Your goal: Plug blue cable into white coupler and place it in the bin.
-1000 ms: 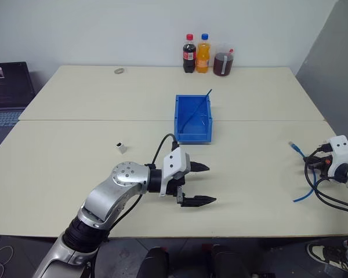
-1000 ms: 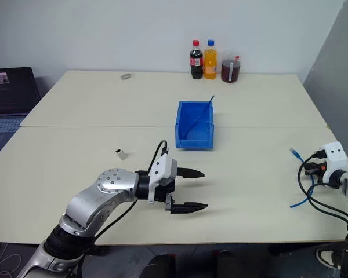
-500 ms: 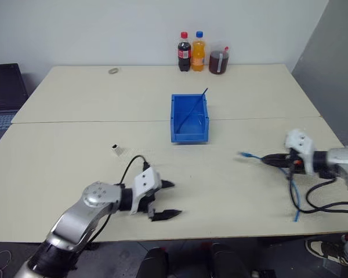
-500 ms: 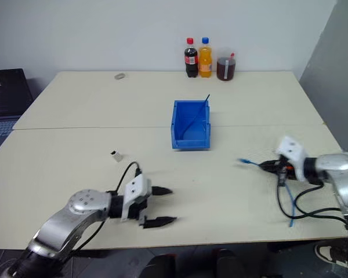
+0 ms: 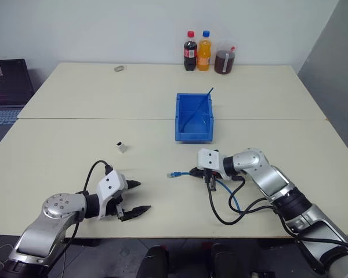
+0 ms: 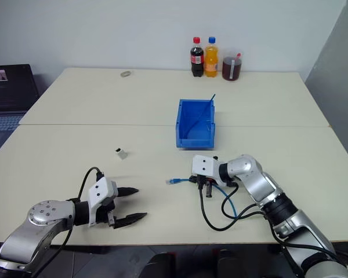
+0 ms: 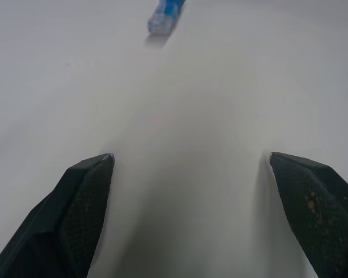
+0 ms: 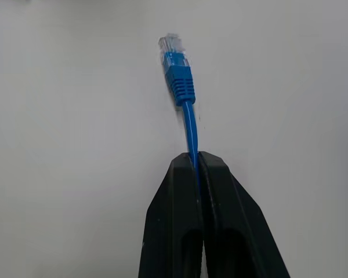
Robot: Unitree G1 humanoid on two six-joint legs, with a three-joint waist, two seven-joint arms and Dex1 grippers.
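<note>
My right gripper (image 5: 194,172) is shut on the blue cable (image 8: 185,110) just behind its plug (image 5: 173,174), which points left over the middle of the table. The cable's tail (image 5: 234,202) loops down below the right wrist. The white coupler (image 5: 122,147) lies on the table to the left, above my left gripper (image 5: 137,197). That gripper stands open near the front edge with nothing between its fingers (image 7: 84,202); the cable's plug (image 7: 164,16) shows ahead of it in the left wrist view. The blue bin (image 5: 193,118) sits beyond the plug, at mid-table.
A thin dark-blue strand (image 5: 198,105) leans inside the bin. Two bottles (image 5: 196,51) and a jar (image 5: 223,58) stand at the far edge, with a small grey ring (image 5: 119,68) to their left. A laptop (image 5: 8,84) sits off the table's left side.
My right arm has swung far left from the table's right edge, carrying the cable to mid-table. My left gripper has drawn back left and down toward the front edge, still open.
</note>
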